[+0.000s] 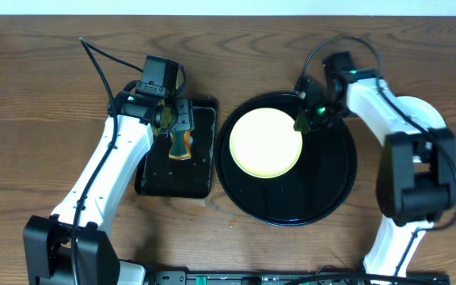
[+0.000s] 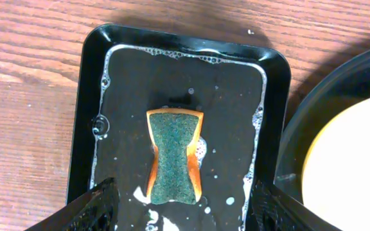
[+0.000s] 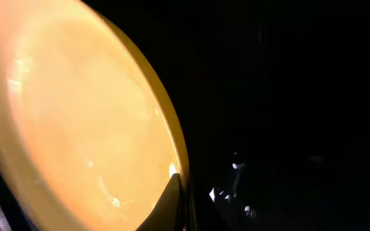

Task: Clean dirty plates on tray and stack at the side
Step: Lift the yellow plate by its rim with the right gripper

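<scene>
One pale yellow plate (image 1: 265,142) lies on the left half of the round black tray (image 1: 331,174). Its face looks clean. My right gripper (image 1: 303,119) is shut on the plate's right rim. In the right wrist view one finger (image 3: 180,196) lies over the rim of the plate (image 3: 76,115), with the tray (image 3: 288,96) dark behind it. My left gripper (image 1: 172,119) is open and empty, hovering above the sponge. The two mint plates are not clearly in view.
A green and orange sponge (image 2: 174,154) lies in soapy water in the small rectangular black tray (image 2: 95,77), below my left fingers (image 2: 185,186). A pale round shape (image 1: 422,111) sits partly hidden under the right arm.
</scene>
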